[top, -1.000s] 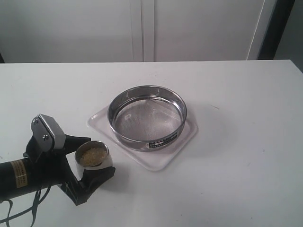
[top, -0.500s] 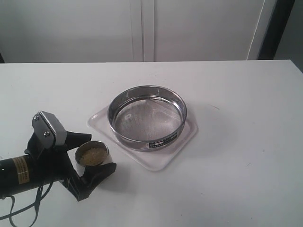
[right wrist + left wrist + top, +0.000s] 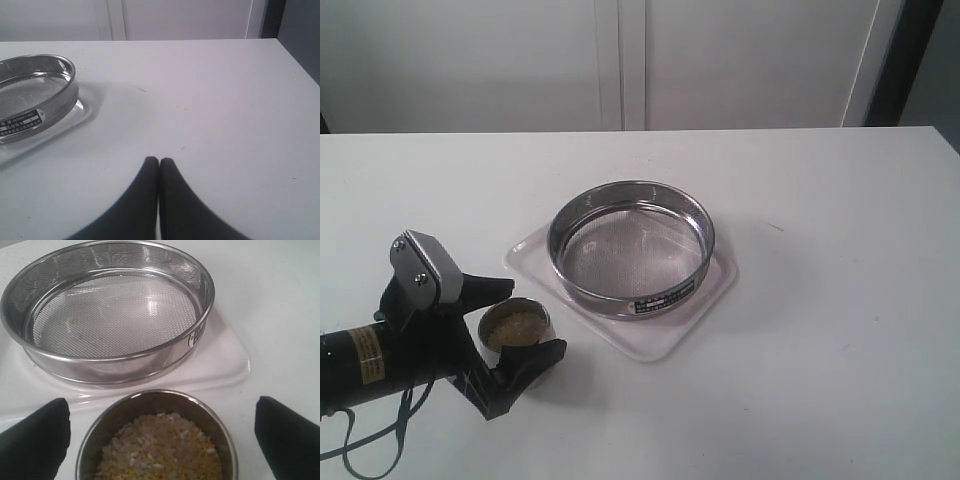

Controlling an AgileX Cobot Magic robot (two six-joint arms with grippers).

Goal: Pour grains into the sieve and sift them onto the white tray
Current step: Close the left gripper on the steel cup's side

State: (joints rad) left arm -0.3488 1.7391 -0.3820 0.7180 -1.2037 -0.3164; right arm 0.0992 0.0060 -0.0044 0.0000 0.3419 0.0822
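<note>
Toward the left table (image 3: 820,350) edge, left gripper (image 3: 528,320) has fingers spread around the cup (image 3: 150,404) of grains (image 3: 160,450), by the sieve (image 3: 630,245) on the white tray (image 3: 660,340); right gripper (image 3: 159,165) fingers pressed together.

- Sieve (image 3: 631,255) label (image 3: 666,298) — print too small to read.
- Steel cup (image 3: 150,404) — cut off by the left wrist picture's edge.
- Left arm (image 3: 360,365) runs off the exterior view's edge.

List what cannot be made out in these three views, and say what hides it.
- Sieve label text: too small and blurred in every view.
- Steel cup: base cut off by the left wrist view's lower edge; its wall hides how deep the grains lie.
- White tray middle: covered by the sieve, exterior view.
- Right gripper: outside the exterior view's frame.
</note>
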